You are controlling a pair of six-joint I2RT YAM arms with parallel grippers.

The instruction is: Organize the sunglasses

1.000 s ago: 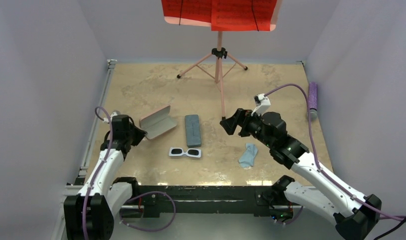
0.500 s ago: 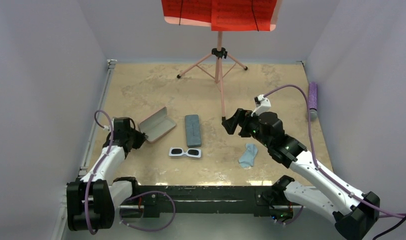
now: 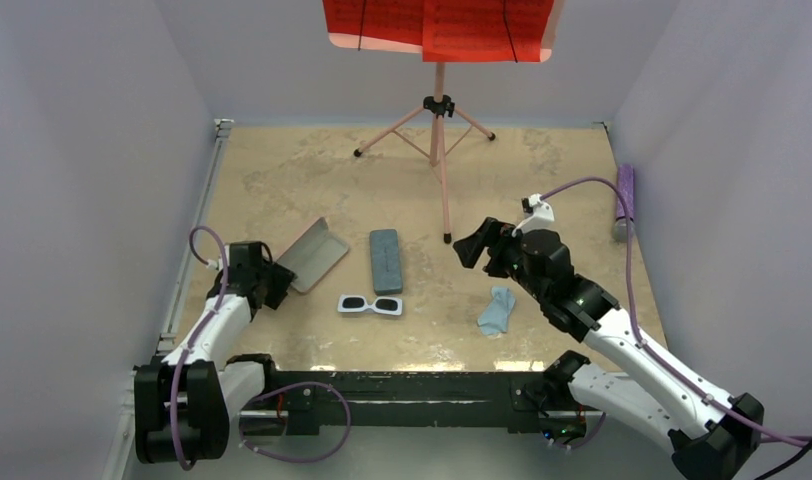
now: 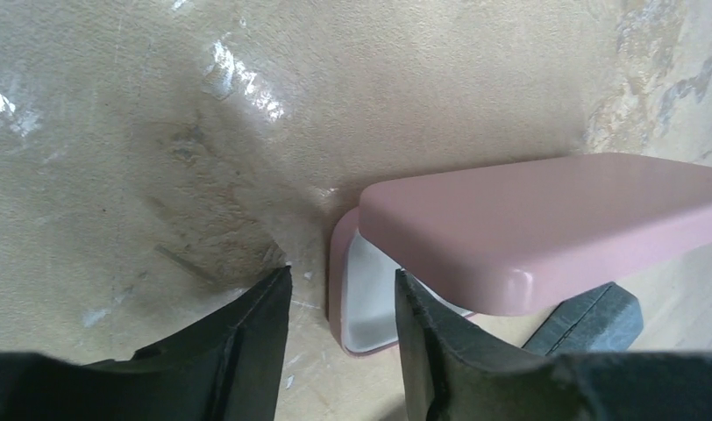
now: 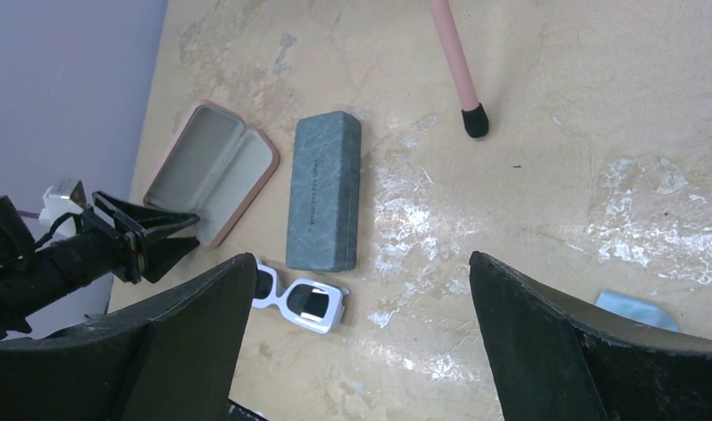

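The white sunglasses lie flat on the table, lenses up, near the front edge. They are just in front of the closed grey-blue case but apart from it. The pink case stands open to the left of both, pale inside showing, nothing in it. Only this one pair is in view; I see no second pair. The left gripper is low at the near end of the pink case, jaws parted by a moderate gap w/ nothing between them, i.e. it holds nothing. The case end is just ahead of the fingertips, prob. not touching. The right gripper hovers over the table centre, jaws very wide, also empty. A light blue cloth lies beside this arm, nearer the front edge. On handling: the pair looks light and stiff, w/ a chunky plastic frame, prob. glossy and so a bit slippery, and the lenses can scratch. The temples seem folded, but they are too small to be sure. The best hold, in my opinion, is across the bridge or the thick rim at the middle, not on the lenses. Since it lies flat, the fingers must come nearly down to the table, and too hard a squeeze may pop it out sideways. The open pink case seems the likely place for it.
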